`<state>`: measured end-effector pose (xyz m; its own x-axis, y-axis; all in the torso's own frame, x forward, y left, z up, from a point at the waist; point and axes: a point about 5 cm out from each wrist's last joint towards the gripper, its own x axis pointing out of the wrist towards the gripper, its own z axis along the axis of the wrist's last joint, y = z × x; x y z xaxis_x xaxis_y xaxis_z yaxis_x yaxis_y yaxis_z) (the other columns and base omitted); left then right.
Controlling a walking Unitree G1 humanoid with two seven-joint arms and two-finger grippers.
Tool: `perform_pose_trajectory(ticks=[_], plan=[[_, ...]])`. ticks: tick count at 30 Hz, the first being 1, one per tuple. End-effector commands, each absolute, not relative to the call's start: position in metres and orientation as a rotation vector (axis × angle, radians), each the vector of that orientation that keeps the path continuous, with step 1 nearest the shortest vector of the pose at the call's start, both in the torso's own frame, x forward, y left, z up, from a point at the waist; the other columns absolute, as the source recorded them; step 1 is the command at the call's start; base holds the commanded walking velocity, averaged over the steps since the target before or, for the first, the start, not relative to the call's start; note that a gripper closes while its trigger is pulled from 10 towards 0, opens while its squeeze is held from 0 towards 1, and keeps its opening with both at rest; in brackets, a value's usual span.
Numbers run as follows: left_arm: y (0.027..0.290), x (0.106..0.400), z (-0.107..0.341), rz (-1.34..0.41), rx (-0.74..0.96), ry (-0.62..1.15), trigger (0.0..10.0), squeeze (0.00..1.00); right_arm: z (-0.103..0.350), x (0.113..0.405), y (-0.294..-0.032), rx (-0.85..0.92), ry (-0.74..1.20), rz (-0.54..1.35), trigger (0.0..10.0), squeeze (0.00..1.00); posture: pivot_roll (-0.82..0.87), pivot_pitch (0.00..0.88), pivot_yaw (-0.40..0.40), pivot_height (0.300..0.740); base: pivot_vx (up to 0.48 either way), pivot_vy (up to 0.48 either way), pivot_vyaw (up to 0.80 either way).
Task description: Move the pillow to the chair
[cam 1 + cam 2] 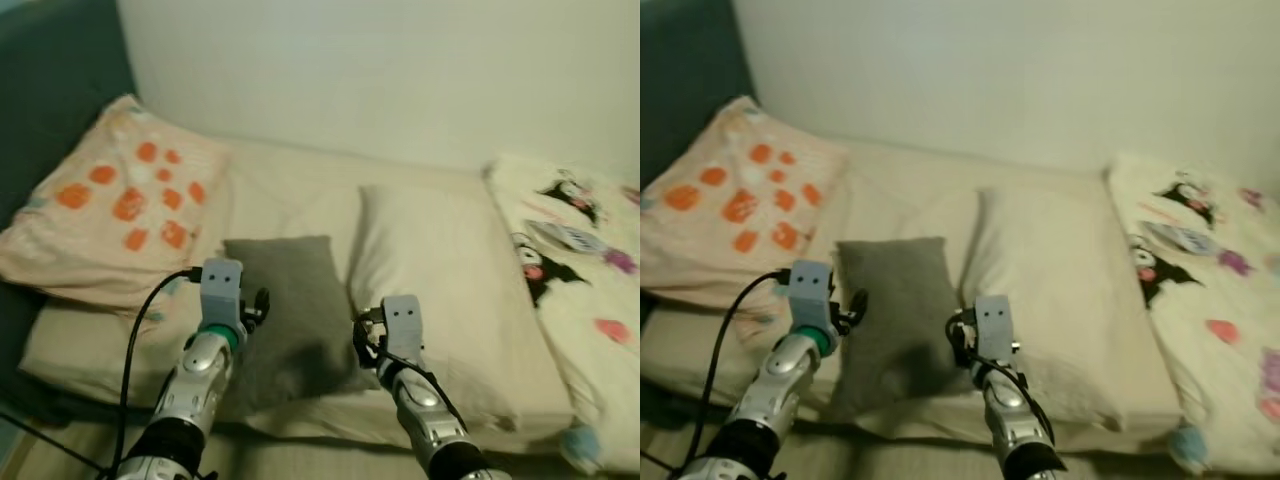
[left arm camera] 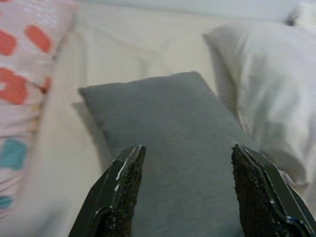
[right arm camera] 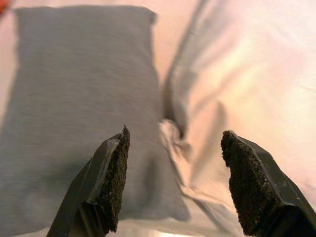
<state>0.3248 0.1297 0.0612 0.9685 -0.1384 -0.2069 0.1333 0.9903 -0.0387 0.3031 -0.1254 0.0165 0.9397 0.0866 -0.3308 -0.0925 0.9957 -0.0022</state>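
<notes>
Left gripper (image 2: 183, 190): fingers spread wide, nothing between them, poised above the near half of the grey pillow (image 1: 285, 305) toward its left edge. Right gripper (image 3: 177, 183): likewise wide open and empty, straddling the grey pillow's right edge, with one finger over the grey cloth and the other over the cream pillow (image 1: 440, 290) just beside it. Grey pillow: lies flat on the bed (image 1: 285, 175), directly ahead of and between both grippers, its long axis running away from the robot toward the wall (image 1: 380, 70). Judged equally near to either arm; the left sits more squarely over it. Further out: a pillow with orange spots (image 1: 115, 205) beyond the left gripper, a cartoon-print blanket (image 1: 580, 270) well out past the right. Chair: not located.
</notes>
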Motion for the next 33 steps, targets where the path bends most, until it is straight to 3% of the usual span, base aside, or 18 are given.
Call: perform_pose_trajectory(ticks=[1, 12, 33], plan=[[0.130, 0.322, 0.055, -0.125, -0.033, 0.235, 10.0, 0.00, 0.017, 0.304, -0.126, -0.025, 0.347, 0.101, 10.0, 0.00, -0.04, 0.013, -0.075, 0.740, 0.000, 0.000, 0.00], [0.132, 0.318, 0.052, -0.108, -0.024, 0.241, 10.0, 0.00, 0.018, 0.305, -0.125, -0.014, 0.349, 0.119, 10.0, 0.00, -0.04, 0.012, -0.095, 0.735, 0.000, 0.000, 0.00], [0.140, 0.319, 0.054, -0.106, 0.012, 0.236, 10.0, 0.00, 0.016, 0.303, -0.117, 0.016, 0.357, 0.121, 10.0, 0.00, -0.01, 0.000, -0.074, 0.640, 0.000, 0.000, 0.00]])
